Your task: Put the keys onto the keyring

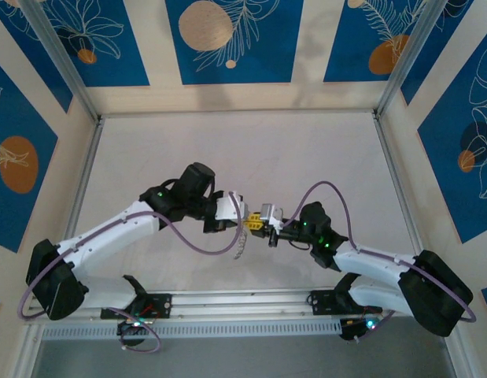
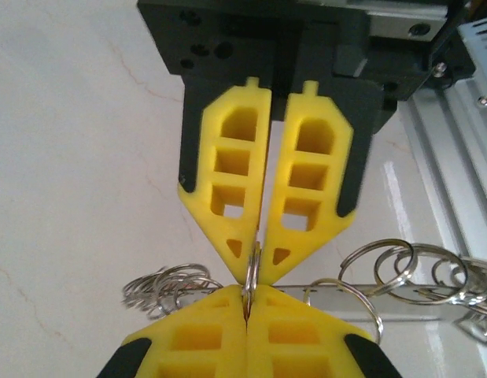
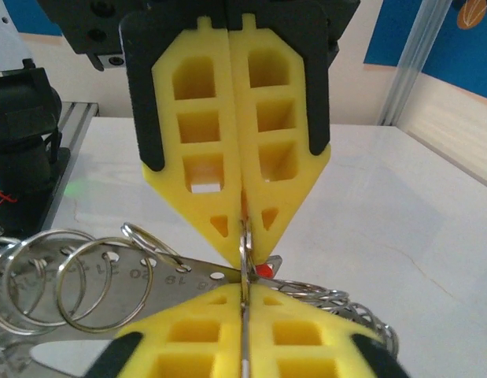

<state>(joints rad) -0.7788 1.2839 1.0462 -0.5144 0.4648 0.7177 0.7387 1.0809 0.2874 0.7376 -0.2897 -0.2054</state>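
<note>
- Step in hand, as I read it: the two hands have met tip to tip over the middle of the surface (image 1: 227, 150), a bit nearer its near edge than the far one. They're working the ring itself, not picking anything up.
- left hand (image 2: 257, 256): clenched, tips pinching a thin metal ring seen edge-on, which I take for the keyring (image 2: 251, 277).
- right hand (image 3: 241, 246): opening slightly, fingers loosely around that same keyring from the opposite side. So the keyring sits between the two hands, and it looks lifted off the surface.
- Around the pinch there's a flat metal strip (image 3: 192, 276) with punched holes, plus bunches of split rings (image 3: 70, 279) on either side.
- Keys: there's a small red bit (image 3: 263, 270) just beside the right hand's tips, near the strip. Could be a key head, but it's too small to call.
- Next move, my guess: one hand holds firm while the other lets go and re-grips to open the coil or fetch a key. With both at the same spot there's no room to thread anything.
- Writing: the strip has stamped characters by the holes that look like two-digit numbers, flipped in the right wrist view, and I can't read them reliably. No brand on the hands.
</note>
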